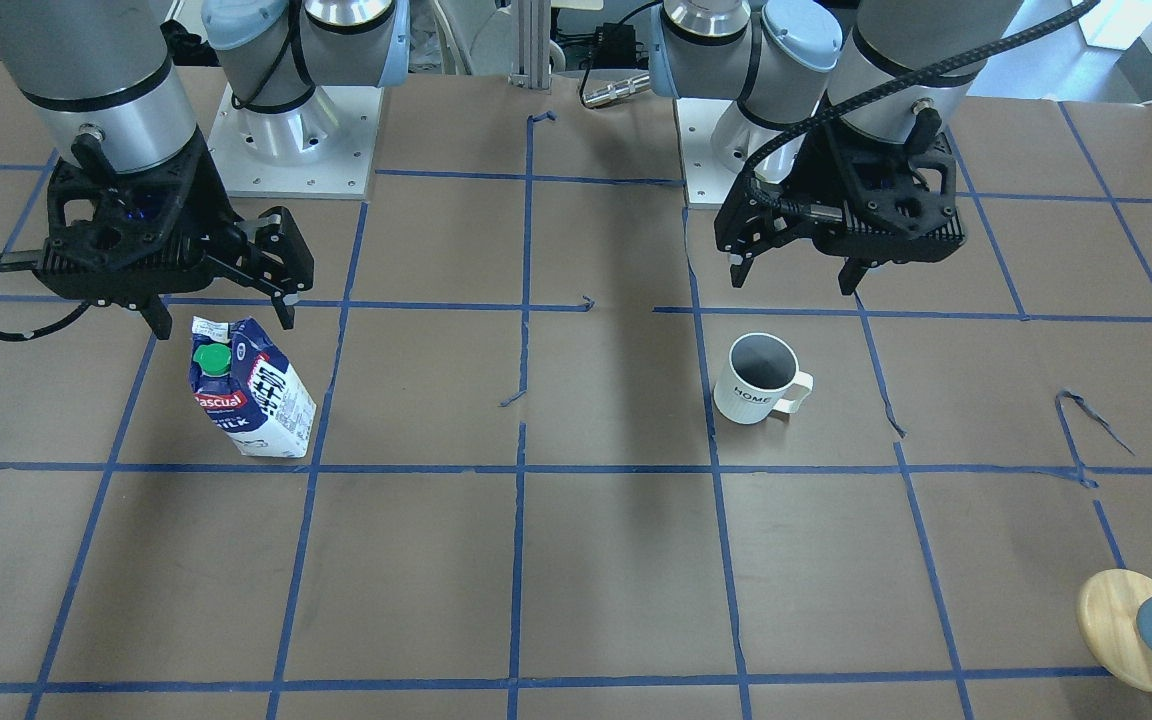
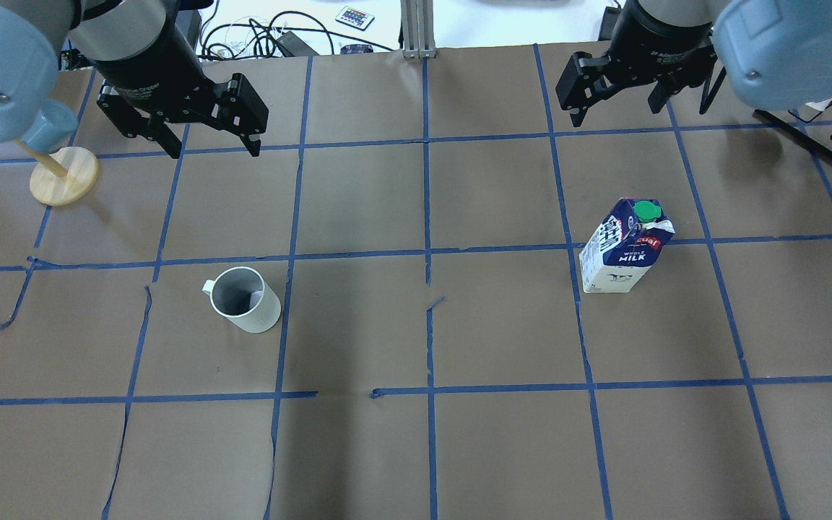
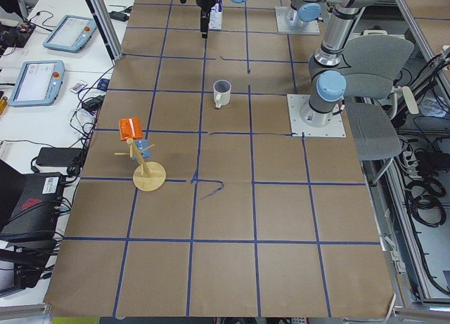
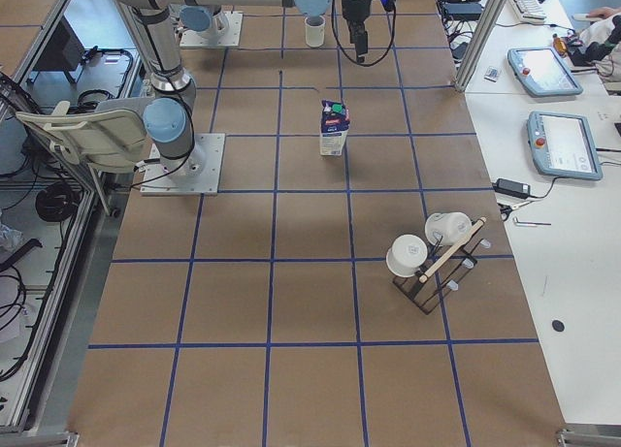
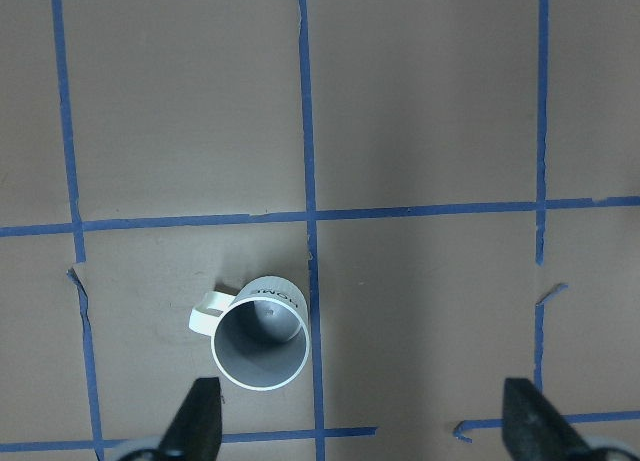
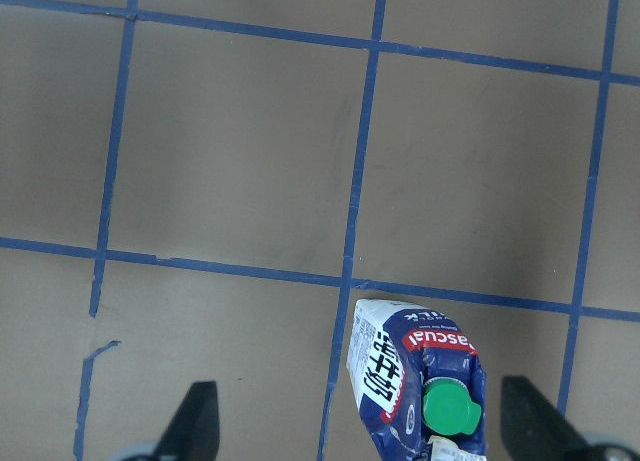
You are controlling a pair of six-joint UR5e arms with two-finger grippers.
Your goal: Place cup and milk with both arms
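Observation:
The white smooth cup (image 1: 758,380) marked "HOME" stands upright on the brown table, handle to one side; it also shows in the overhead view (image 2: 245,299) and the left wrist view (image 5: 260,333). My left gripper (image 1: 793,282) (image 2: 214,149) (image 5: 362,431) is open and empty, raised above the table, apart from the cup. The blue and white milk (image 1: 254,389) (image 2: 625,245) (image 6: 418,386) with its green cap stands upright. My right gripper (image 1: 224,324) (image 2: 615,113) (image 6: 362,431) is open and empty, raised just behind the milk's top.
A wooden-disc stand with a blue-grey cylinder (image 1: 1141,625) (image 2: 62,173) stands at the table's edge on my left. A black rack with white cups (image 4: 432,258) stands on my right. The arms' base plates (image 1: 291,150) are at the robot's side.

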